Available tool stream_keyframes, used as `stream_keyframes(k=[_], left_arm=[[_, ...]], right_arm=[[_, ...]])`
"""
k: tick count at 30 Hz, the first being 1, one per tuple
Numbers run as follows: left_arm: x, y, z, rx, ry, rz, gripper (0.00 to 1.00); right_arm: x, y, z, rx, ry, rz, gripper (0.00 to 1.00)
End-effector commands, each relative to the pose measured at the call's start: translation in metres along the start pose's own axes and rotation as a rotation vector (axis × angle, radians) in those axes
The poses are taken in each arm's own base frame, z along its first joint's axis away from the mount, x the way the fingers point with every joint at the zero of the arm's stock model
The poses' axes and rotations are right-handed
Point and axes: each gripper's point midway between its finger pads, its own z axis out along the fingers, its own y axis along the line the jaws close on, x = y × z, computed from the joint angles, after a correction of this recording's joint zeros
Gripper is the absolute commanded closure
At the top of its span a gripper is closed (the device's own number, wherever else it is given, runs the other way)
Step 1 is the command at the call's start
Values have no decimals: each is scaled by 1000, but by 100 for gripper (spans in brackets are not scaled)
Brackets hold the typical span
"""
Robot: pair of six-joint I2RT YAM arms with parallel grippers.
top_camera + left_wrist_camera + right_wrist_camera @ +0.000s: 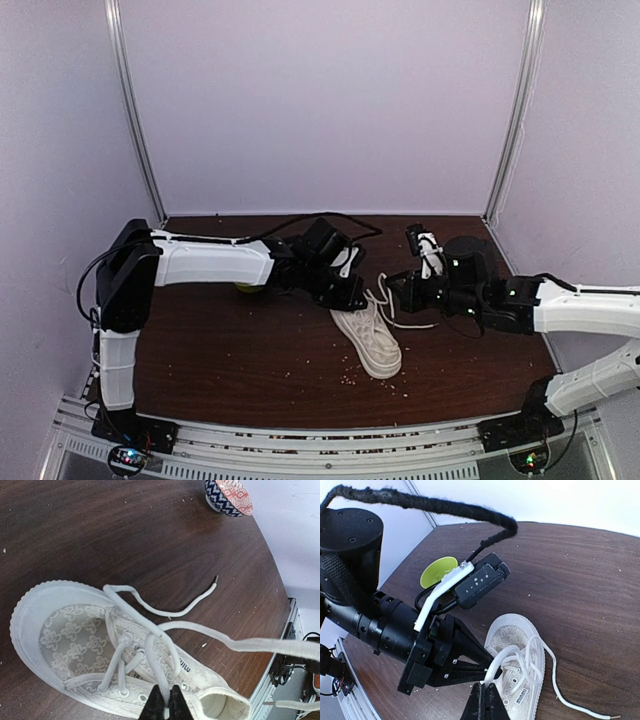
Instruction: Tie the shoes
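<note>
The sneaker is lying on the dark wooden table just below and between the two grippers. Its heel opening is sitting right beside the left gripper and its toe is pointing off to one side of it.

The left gripper is pinching together on one lace strand, which is rising from the eyelets straight into its tips. The right gripper is closed too. It seems to be gripping a slack strand, which is curving up from the shoe toward it. I am judging that from the strand's path, since the pinch itself is not showing clearly.

A loose lace end is trailing on the wood beyond the left fingers. A patterned bowl is sitting well beyond that, clear of the work.

The step in hand looks like drawing the two strands out so they can be crossed into the first knot. To do it well:

- **Grip:** both pinches are needing to stay firm while the arms pull evenly, because a light shoe is likely to slide or tip toward whichever side pulls harder.
- **Height:** the strands are best kept low over the tongue.
- **Clearance:** the fingertips are working near each other, so each path is wanting room.
- **Loose tail:** it could get caught under the crossing, so it is worth watching.
</note>
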Motion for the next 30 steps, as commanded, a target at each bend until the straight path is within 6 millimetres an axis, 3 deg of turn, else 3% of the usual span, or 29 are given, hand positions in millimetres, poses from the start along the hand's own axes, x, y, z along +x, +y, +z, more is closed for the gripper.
stream_keyframes(k=[1,7,15,23,30], left_arm=[[-20,-10,-16,30,-99,12,93],[-15,-7,-17,34,-109,13,94],[-13,-6,-22,49,-135,17,96],[-10,-11,-28,79,-146,51,96],[-7,-13,-28,95,-135,74,95]], right_arm=[[13,0,23,-38,71,-54,100],[50,10,57,-156,198,-37,100],[86,-6,85,-114,281,-14,100],[78,-22,91,-69,251,16,100],[66,-15,100,-121,242,18,100]])
